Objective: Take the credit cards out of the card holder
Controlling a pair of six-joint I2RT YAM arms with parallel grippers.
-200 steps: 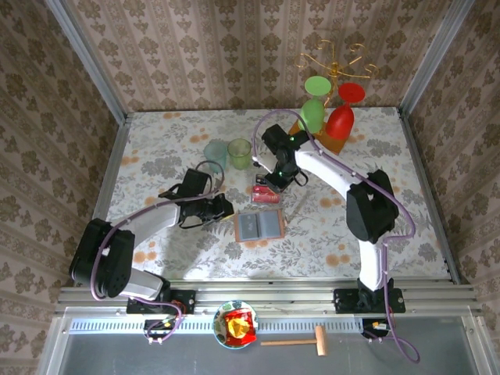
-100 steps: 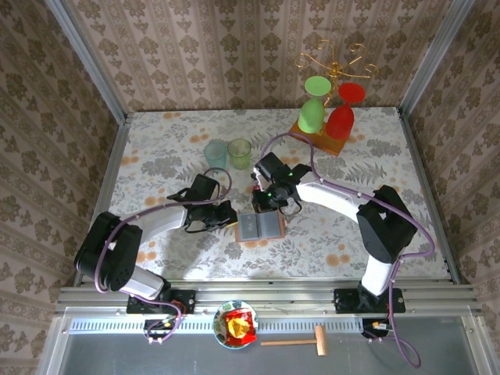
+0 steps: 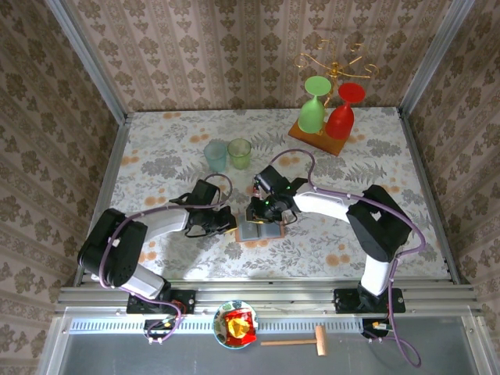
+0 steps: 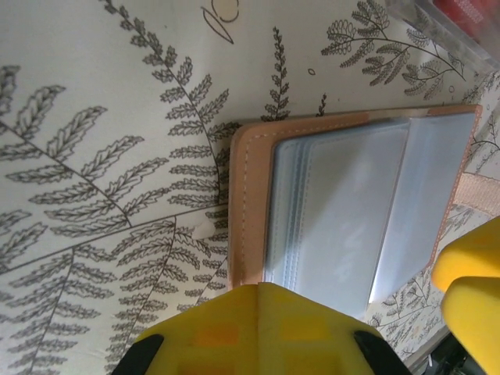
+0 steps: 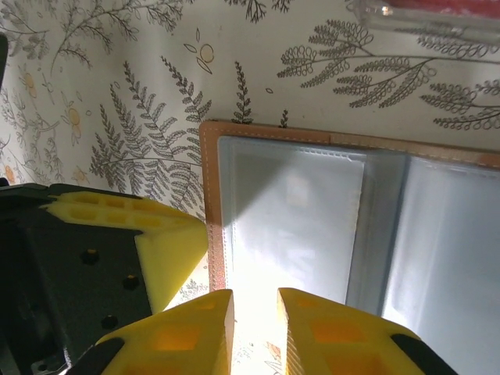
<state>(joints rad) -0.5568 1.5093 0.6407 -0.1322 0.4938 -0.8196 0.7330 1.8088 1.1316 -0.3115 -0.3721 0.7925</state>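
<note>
My right claw (image 5: 254,301) is down over the card holder (image 5: 312,226). The fingers are parted by a thin slit and I can see nothing caught in it. The tips hover at the near edge of the left pocket.

My left claw (image 4: 258,316) is pressed shut and empty, its yellow tip right at the holder's left edge. Touching or just shy of it? I can't tell, because the frame cuts my fingers off.

The holder lies open and flat in the middle of the desk (image 3: 156,156), with its tan rim and grey-blue pockets facing up. Glare washes the left pocket white, so I can't make out whether a card sits inside.

Just past the holder's far edge is a clear plastic box with something red in it. It shows as a strip of red behind a clear rim, the rest chopped off at the top of my wrist view. From above, my right arm crosses over the holder's far part.
</note>
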